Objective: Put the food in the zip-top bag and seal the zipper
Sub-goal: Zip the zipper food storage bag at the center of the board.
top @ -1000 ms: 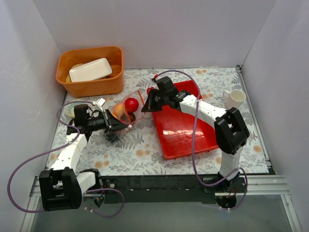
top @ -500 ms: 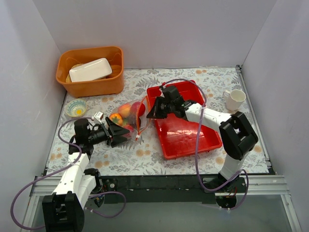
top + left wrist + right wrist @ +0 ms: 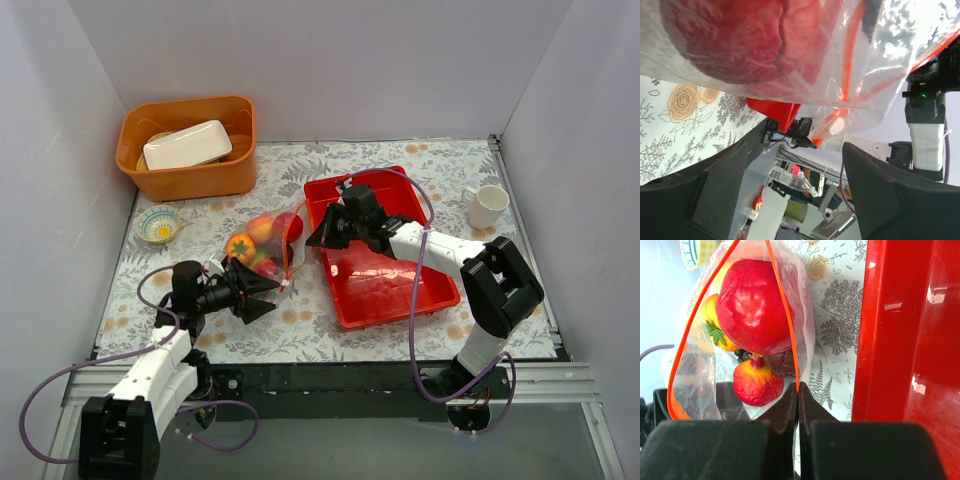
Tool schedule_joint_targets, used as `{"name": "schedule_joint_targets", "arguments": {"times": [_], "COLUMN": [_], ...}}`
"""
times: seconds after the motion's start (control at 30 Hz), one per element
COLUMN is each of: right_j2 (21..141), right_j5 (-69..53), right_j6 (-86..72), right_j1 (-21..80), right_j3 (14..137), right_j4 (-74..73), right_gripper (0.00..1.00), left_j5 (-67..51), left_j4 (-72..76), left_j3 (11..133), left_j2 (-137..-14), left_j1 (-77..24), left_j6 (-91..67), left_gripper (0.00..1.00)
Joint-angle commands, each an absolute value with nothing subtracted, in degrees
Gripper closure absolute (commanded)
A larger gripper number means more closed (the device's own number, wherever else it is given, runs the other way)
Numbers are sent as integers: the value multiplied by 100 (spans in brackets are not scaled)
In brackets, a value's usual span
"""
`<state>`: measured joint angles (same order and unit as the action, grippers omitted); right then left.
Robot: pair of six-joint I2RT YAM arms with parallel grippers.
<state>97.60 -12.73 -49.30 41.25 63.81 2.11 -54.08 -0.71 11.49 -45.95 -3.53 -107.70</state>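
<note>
Clear zip-top bag [image 3: 272,243] of food [image 3: 262,228], mid-frame on table [image 3: 300,312]; right pincer [image 3: 797,390] clenched on zipper [image 3: 783,305]; left pincer [image 3: 262,293] released, lower left.

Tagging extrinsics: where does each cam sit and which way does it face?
Top external: high behind the robot, looking down on the table; both arms show, left gripper open, right gripper shut on the zipper.
Left wrist: low over the table, facing the zip-top bag and right arm; own fingers frame the bottom.
Right wrist: beside the red tray, looking down at the bag's mouth; own shut fingertips at bottom.
Shared: both wrist views catch red fruit.
</note>
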Motion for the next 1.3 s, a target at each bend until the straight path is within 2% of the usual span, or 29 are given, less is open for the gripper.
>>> {"name": "schedule_joint_targets", "arguments": {"times": [0.0, 0.3, 0.57, 0.7, 0.97, 1.1, 1.13, 1.27], "right_j2": [9510, 9396, 9334, 9343, 9308, 9290, 9281, 9237], "right_j5": [-1151, -1143, -1064, -1072, -1116, -1134, -1134, -1125], "right_j6": [-4957, -4922, -4939, -4957, -4983, -4983, -4983, -4966], "right_j1": [4113, 4122, 4122, 4122, 4122, 4122, 4122, 4122], "right_j3": [6302, 6240, 6205, 6214, 6144, 6135, 6126, 6073], "right_j4": [545, 466, 466, 449, 475, 475, 475, 448], "right_gripper": [99, 99, 99, 99, 99, 99, 99, 99], "left_j5": [-4390, -3253, -1575, -1328, -1107, -1037, -1011, -984], "left_j4": [614, 791, 361, 352, 562, 703, 729, 852], "left_j3": [1055, 853, 940, 888, 940, 914, 914, 923], "left_j2": [-4255, -3665, -3182, -3146, -3401, -3550, -3568, -3700], "left_j1": [-904, -1151, -2074, -2276, -2522, -2680, -2698, -2742], "left_j6": [-11530, -12348, -12893, -13174, -13263, -13350, -13359, -13377], "left_gripper": [24, 25, 32, 33, 42, 54, 60, 74]}}
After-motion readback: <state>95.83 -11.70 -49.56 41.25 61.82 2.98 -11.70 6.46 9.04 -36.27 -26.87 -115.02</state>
